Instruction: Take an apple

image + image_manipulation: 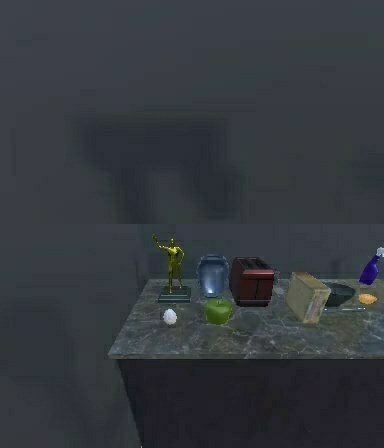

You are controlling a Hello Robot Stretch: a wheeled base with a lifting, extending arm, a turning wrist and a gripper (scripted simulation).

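Note:
A green apple (217, 311) sits on a grey marble counter (200, 339) in the arm side view, near the counter's middle, just in front of a blue-grey vase (211, 276). A white egg (170, 317) lies on the counter to the apple's left.
On the counter behind the apple stand a gold statuette (173, 269) on a base, a dark red toaster (251, 280), a tan box (307, 296), a dark bowl (340, 295) and a blue bottle (371, 268) at the right edge. Dark wall lies left of the counter.

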